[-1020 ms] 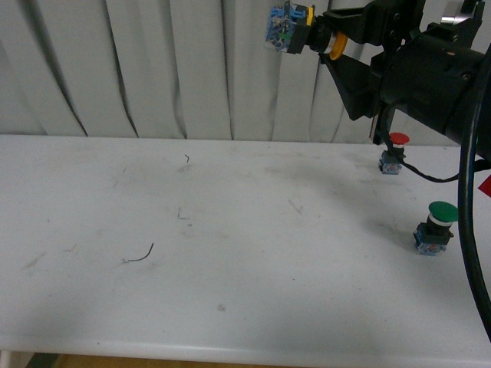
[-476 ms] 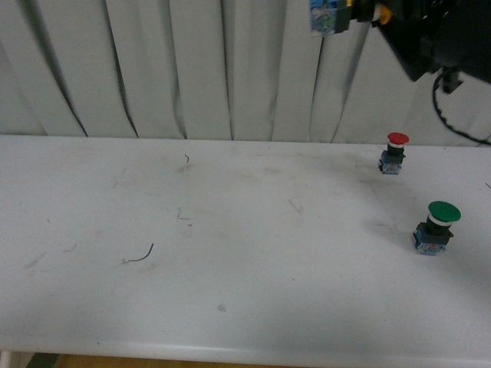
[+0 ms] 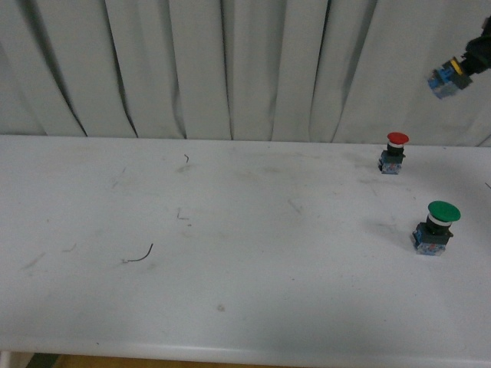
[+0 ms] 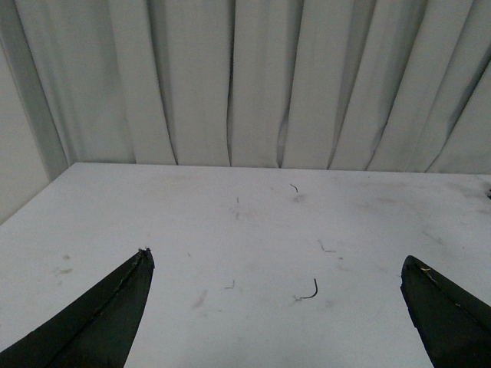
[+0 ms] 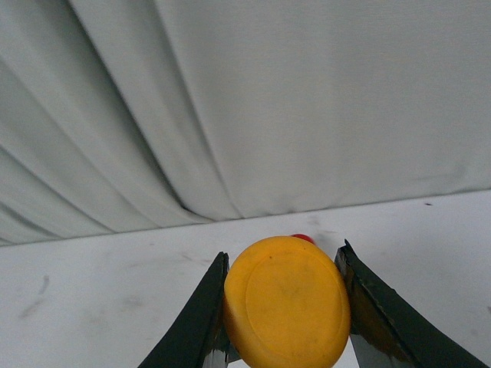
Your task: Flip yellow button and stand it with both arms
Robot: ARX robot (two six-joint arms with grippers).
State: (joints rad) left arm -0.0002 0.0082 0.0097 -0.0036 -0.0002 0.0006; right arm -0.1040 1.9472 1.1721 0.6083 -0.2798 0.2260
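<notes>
The yellow button [image 3: 447, 78] hangs high in the air at the far right of the front view, its blue base pointing left and its yellow cap toward the frame edge. Only a sliver of the right arm [image 3: 482, 52] shows there. In the right wrist view the round yellow cap [image 5: 286, 302] faces the camera, pinched between the two black fingers of my right gripper [image 5: 284, 257], which is shut on it. My left gripper [image 4: 276, 257] stands open above the white table [image 4: 230, 230], nothing between its fingers. The left arm is out of the front view.
A red-capped button [image 3: 396, 151] stands at the table's back right, a larger green-capped button [image 3: 437, 227] nearer on the right. A bit of its red cap [image 5: 302, 238] peeks behind the yellow cap. A thin wire scrap [image 3: 142, 255] lies left of centre. Grey curtain [image 3: 230, 69] runs behind.
The right arm has swung rightward, nearly out of the front view, carrying the yellow button from top centre to the far right edge and a little lower. The red and green buttons stayed put.
</notes>
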